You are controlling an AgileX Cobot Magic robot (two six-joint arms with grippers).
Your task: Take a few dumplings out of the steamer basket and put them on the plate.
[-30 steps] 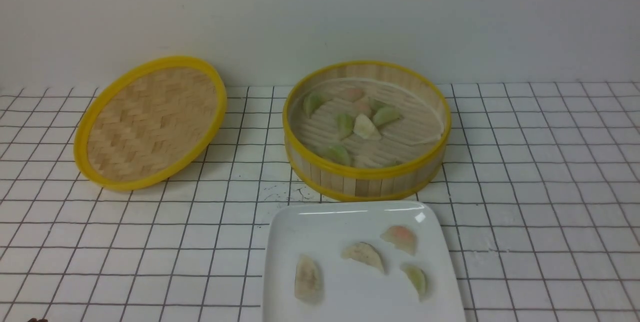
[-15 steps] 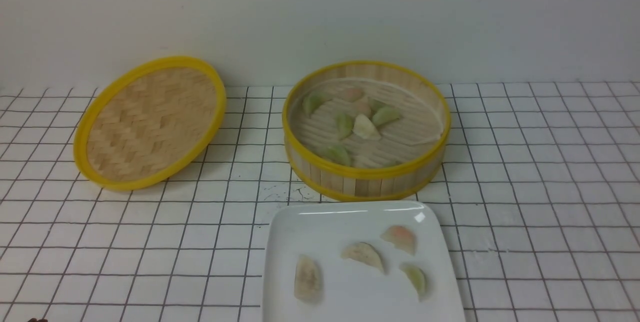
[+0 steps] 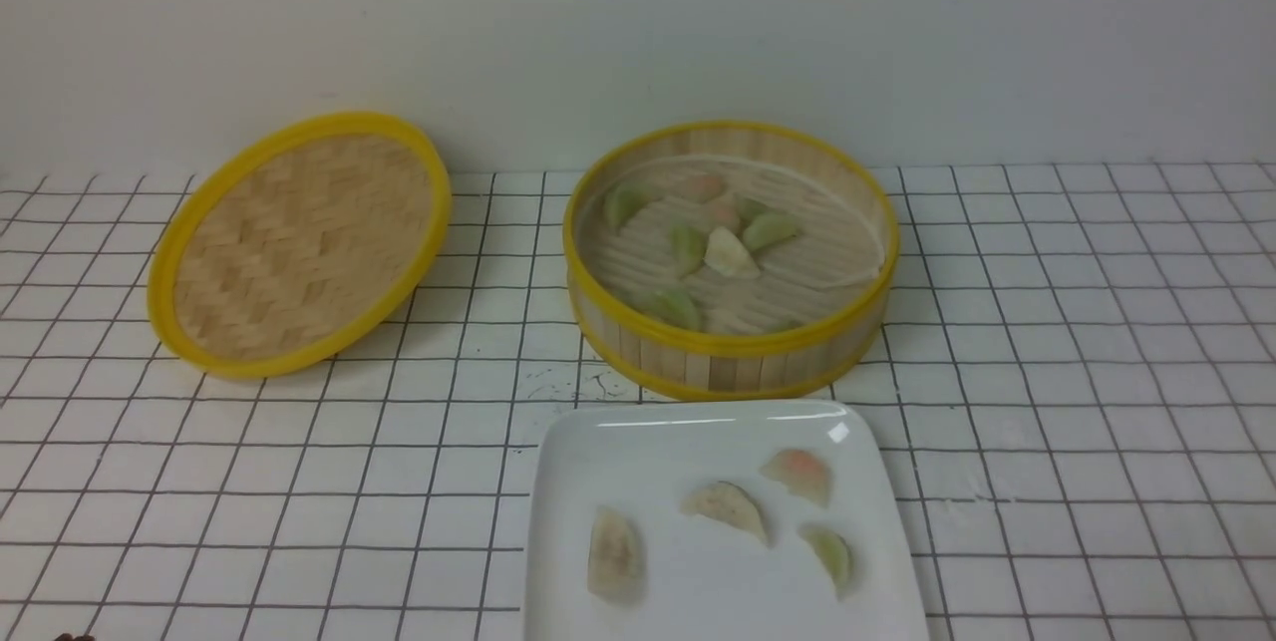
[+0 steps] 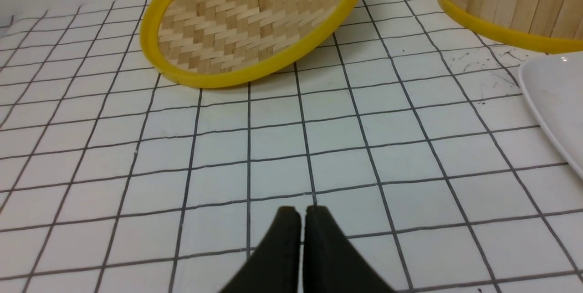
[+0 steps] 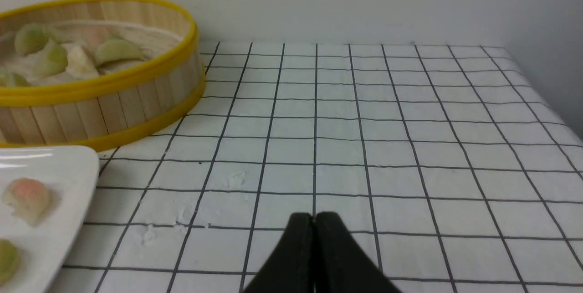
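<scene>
The steamer basket (image 3: 733, 354) stands at centre back and holds several dumplings (image 3: 729, 252), green, pinkish and beige. The white square plate (image 3: 638, 457) lies in front of it and carries several dumplings (image 3: 728, 506). Basket (image 5: 95, 110) and plate (image 5: 54, 165) also show in the right wrist view. My left gripper (image 4: 302, 211) is shut and empty over bare cloth, left of the plate (image 4: 551, 97). My right gripper (image 5: 314, 216) is shut and empty over bare cloth, right of the plate. Neither gripper shows in the front view.
The flat woven yellow-rimmed lid (image 3: 299, 242) lies tilted at back left, also in the left wrist view (image 4: 255, 24). A white cloth with a black grid (image 3: 1077, 372) covers the table. A pale wall stands behind. The table's right edge (image 5: 546, 83) shows in the right wrist view.
</scene>
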